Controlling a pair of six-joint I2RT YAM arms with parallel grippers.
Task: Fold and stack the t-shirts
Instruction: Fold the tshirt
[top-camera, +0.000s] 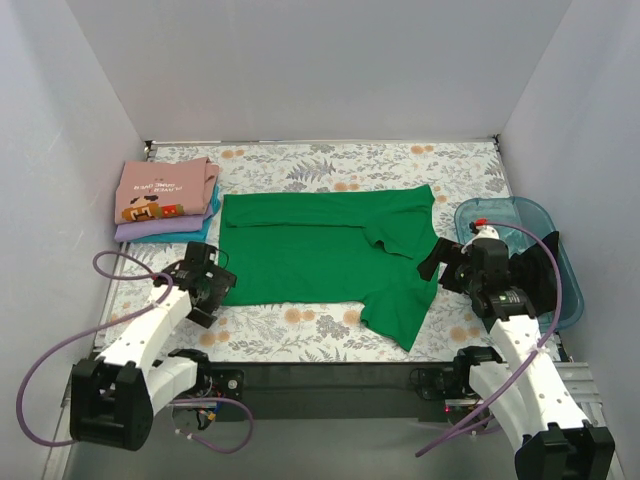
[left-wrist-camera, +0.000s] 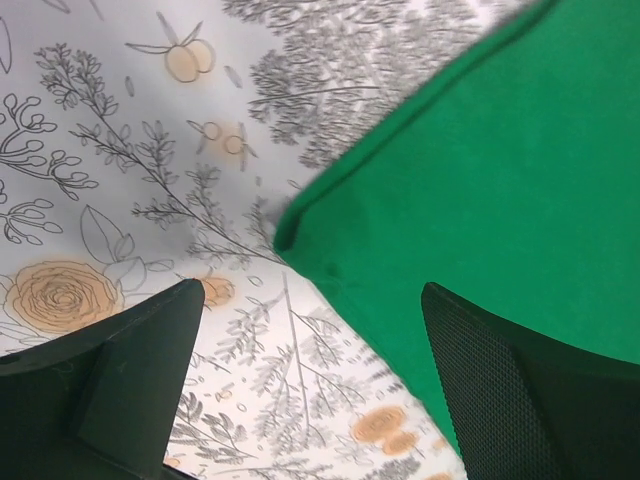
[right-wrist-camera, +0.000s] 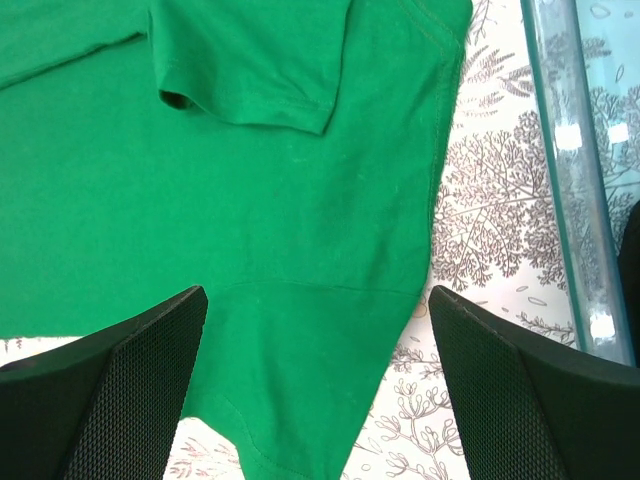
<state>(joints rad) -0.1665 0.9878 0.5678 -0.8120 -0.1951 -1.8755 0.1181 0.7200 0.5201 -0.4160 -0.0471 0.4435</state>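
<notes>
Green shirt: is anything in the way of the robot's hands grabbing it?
No, nothing visible. The left gripper hangs open over a corner of the green shirt, and the right gripper is open over its sleeve side.

1. Light was bright, even and soft from above; shadows were faint
2. Glare spots sat on the bin rim
3. Tee edge was blurred near the left wrist view's top

Above the near edge of the floral-print desk, the top camera looks down. Both wrist cameras face down, close, sharing the bright green cloth t-shirt.
</notes>
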